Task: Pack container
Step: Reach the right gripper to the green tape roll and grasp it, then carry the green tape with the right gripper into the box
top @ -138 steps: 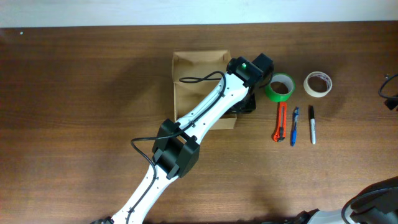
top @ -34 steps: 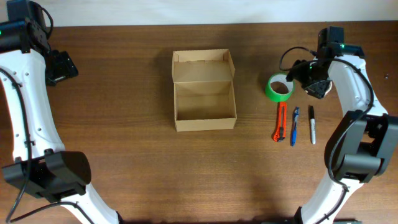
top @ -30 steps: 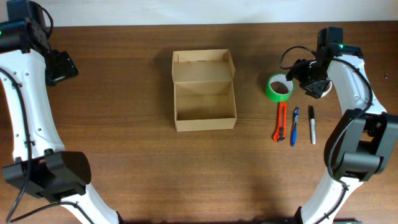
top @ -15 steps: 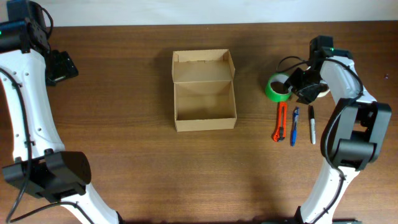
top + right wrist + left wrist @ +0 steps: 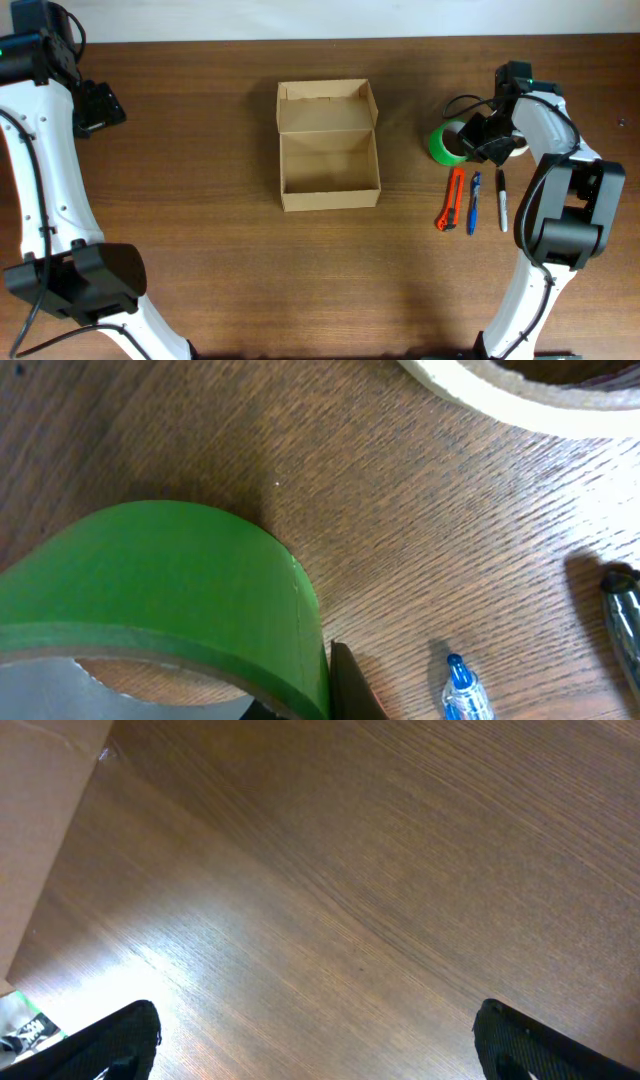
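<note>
Since the right pincer point(image 5: 468, 145) is clamped shut on just the wall of the green tape roll point(image 5: 443, 143), that thin pinch could let the roll swing loose and drop short of the open cardboard box point(image 5: 329, 198), well apart at mid-bench point(image 5: 200, 250). Far off, the left pincer point(image 5: 103, 104) hangs spread wide.
</note>
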`<action>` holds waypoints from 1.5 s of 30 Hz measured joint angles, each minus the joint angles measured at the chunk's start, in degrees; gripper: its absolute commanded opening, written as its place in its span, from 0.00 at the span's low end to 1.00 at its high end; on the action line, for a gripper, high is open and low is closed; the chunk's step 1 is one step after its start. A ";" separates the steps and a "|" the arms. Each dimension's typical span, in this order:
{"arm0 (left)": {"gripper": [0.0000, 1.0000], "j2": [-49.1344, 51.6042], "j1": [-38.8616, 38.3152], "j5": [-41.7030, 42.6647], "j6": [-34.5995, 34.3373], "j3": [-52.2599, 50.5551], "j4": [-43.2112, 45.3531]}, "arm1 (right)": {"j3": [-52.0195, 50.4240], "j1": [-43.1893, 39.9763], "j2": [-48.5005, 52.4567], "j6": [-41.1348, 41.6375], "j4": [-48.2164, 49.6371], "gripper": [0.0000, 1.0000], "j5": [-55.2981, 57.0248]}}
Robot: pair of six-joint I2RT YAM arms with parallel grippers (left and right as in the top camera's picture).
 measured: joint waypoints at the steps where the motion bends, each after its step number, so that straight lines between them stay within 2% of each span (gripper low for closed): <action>1: 1.00 0.00 0.00 0.00 0.00 0.00 0.00 | 0.11 0.00 0.00 -0.33 -0.59 0.04 0.02; 7: 1.00 0.00 0.00 0.00 0.00 0.00 0.00 | 5.42 0.00 -0.02 -4.20 -7.82 0.04 0.57; 15: 1.00 0.00 0.00 0.00 0.00 0.00 0.00 | 26.01 1.05 -5.27 -11.10 -20.85 0.04 4.28; 18: 1.00 0.00 0.00 0.02 0.00 0.00 0.00 | 33.81 3.63 -9.57 -13.40 -24.33 0.04 5.33; 22: 1.00 0.00 0.00 0.00 0.00 0.00 0.00 | 40.87 11.02 -14.71 -16.13 -28.52 0.04 7.39; 26: 1.00 0.00 0.00 0.00 0.00 0.00 0.00 | 41.94 20.55 -15.91 -18.12 -30.51 0.04 9.73; 34: 1.00 0.00 0.00 0.02 0.00 0.00 0.00 | 41.24 34.80 -9.79 -20.50 -30.47 0.04 15.43; 39: 1.00 0.00 0.00 0.00 0.00 0.00 0.00 | 41.16 38.40 -4.37 -21.35 -30.47 0.04 16.26; 45: 1.00 0.00 0.00 0.00 0.00 0.00 0.00 | 41.11 39.01 3.26 -22.08 -29.38 0.04 15.47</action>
